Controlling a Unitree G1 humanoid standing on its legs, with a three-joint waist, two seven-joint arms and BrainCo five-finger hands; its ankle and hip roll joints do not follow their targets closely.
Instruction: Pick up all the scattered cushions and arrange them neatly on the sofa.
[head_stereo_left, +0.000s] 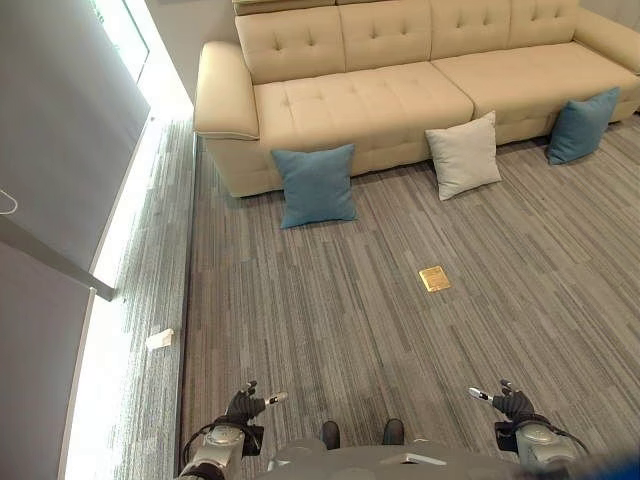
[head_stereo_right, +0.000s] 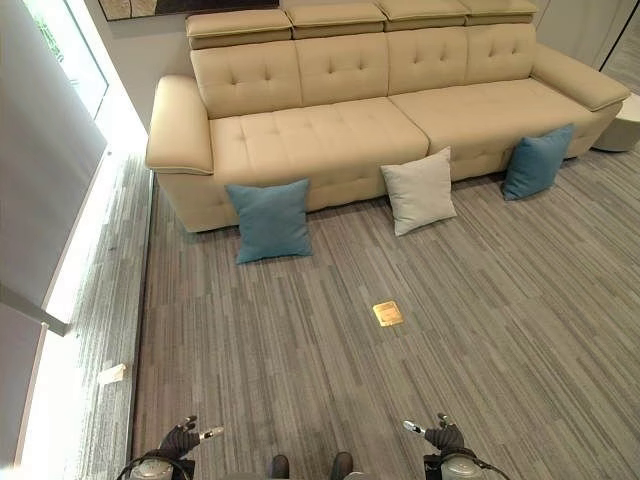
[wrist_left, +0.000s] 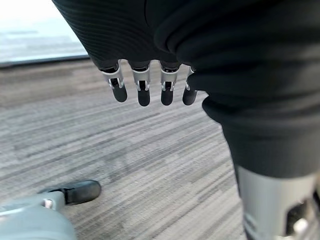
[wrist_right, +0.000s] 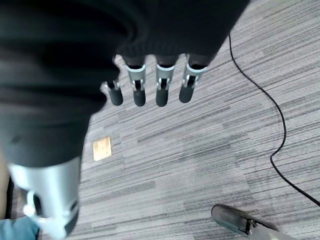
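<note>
The left hand (head_stereo_left: 243, 405) hangs low at the near edge of the floor (head_stereo_left: 330, 300), fingers (wrist_left: 143, 90) straight and relaxed, thumb apart, holding nothing. The right hand (head_stereo_left: 513, 403) hangs the same way on the other side, fingers (wrist_right: 162, 87) loose and bare of any load. Both are well apart from the cushions.

Out from the hands lies grey striped carpet. A small brass floor plate (head_stereo_left: 434, 278) sits in it between the hands and the sofa (head_stereo_left: 400, 90), nearer the right hand; it shows too in the right wrist view (wrist_right: 101, 148). By the window strip on the robot's left lies a small white scrap (head_stereo_left: 159, 339).

Three cushions lean upright on the floor against the sofa's front: a blue cushion (head_stereo_left: 316, 186) near the left armrest, a white cushion (head_stereo_left: 463, 155) at the middle, and a second blue cushion (head_stereo_left: 582, 125) toward the right end. The sofa seat carries none of them. Nothing stands on the carpet between the hands and the cushions but the plate.

The right eye view takes in the sofa's right armrest (head_stereo_right: 580, 80) and a pale stool (head_stereo_right: 627, 122) beyond it.
</note>
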